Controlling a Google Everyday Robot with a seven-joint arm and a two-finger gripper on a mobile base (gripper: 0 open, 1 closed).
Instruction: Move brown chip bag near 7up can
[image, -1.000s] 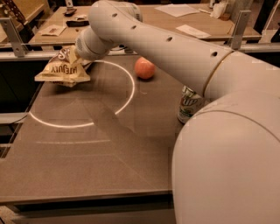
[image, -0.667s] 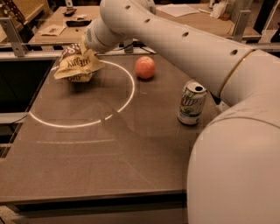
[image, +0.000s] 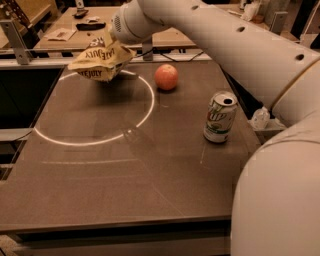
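**Brown chip bag (image: 101, 61) held aloft at upper left; 7up can (image: 220, 117) stands right of centre**

Your gripper (image: 111, 44) is clamped on the bag's top edge, and the bag hangs clear of the table (image: 125, 200). Carry it rightward and down the frame, skirting the apple (image: 166, 76). Keep it high enough that the crinkly body doesn't drag, then set it just beside the can without knocking it. The bag's lettering looks like "LATE JULY", and the can carries the 7up logo.

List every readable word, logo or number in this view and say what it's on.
"JULY", printed twice, the rest unclear: on the brown chip bag, gripped by the hand above the table.
"7up" logo: on the 7up can.
Nothing else is readable.
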